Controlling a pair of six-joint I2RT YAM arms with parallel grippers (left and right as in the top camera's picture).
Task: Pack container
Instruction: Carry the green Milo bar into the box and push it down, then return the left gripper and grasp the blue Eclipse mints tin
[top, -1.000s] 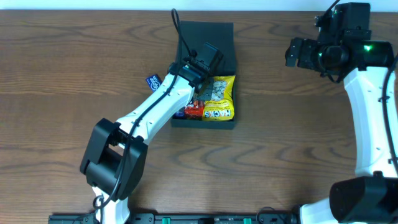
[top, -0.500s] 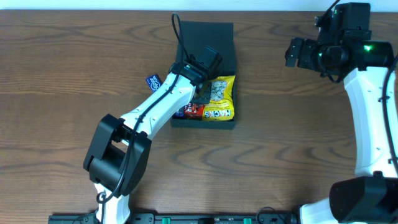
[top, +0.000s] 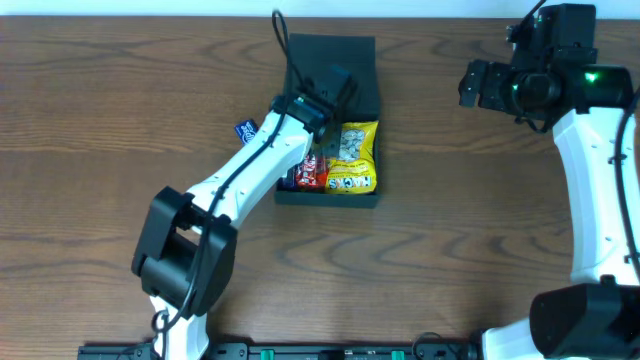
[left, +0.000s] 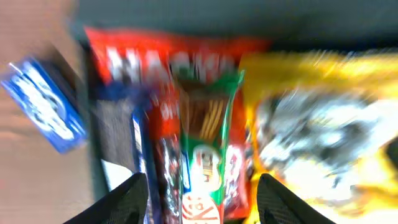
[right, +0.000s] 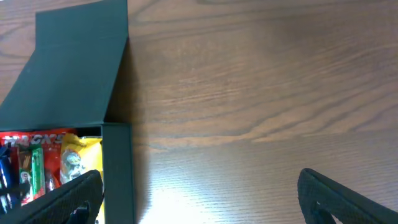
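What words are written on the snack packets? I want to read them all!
"NACK", perhaps, in white capitals on the red packet: smeared, so not certain.
Green packet: red-and-white logo, too blurred to read.
Yellow bag: "HACKS", perhaps, in large capitals: blurred, so not certain.
Blue packet: white print too blurred to read.

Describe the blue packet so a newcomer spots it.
Find the dark matte cardboard box, flap open, at the far middle of the wooden table. A small blue packet with white print lies just off its left side. Unlike the other snacks, it sits outside the box.
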